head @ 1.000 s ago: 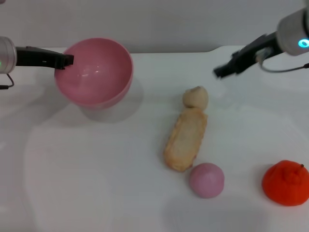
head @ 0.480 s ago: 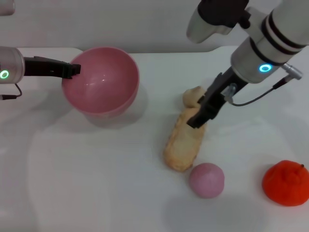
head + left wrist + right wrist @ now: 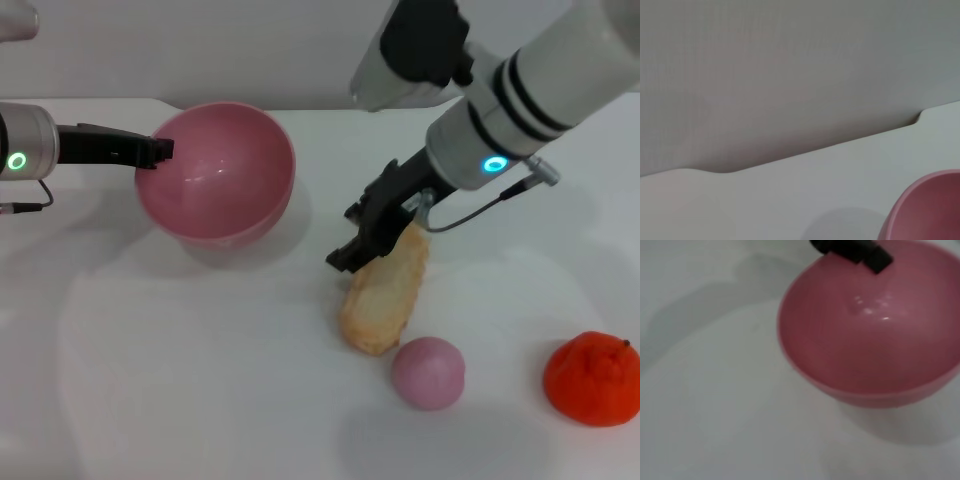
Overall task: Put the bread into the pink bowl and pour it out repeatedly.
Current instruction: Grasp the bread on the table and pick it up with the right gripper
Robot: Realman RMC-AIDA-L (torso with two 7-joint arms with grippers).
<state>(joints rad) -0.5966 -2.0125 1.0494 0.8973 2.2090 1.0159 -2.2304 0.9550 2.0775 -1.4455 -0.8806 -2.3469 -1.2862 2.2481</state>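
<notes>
The bread point(image 3: 383, 297) is neared by the right gripper point(image 3: 352, 240); its fingers are partly open. An off-centre pinch could spin it, missing the pink bowl point(image 3: 220, 180) held by the left gripper point(image 3: 160, 152).

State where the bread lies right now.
In the head view, the bread lies on the white table, right of the pink bowl, beside the pink ball, with the right gripper above its far end.

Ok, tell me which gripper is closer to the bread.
Right. The right gripper is well above the bread's far end, while the left gripper is far off across the table at the pink bowl's rim.
</notes>
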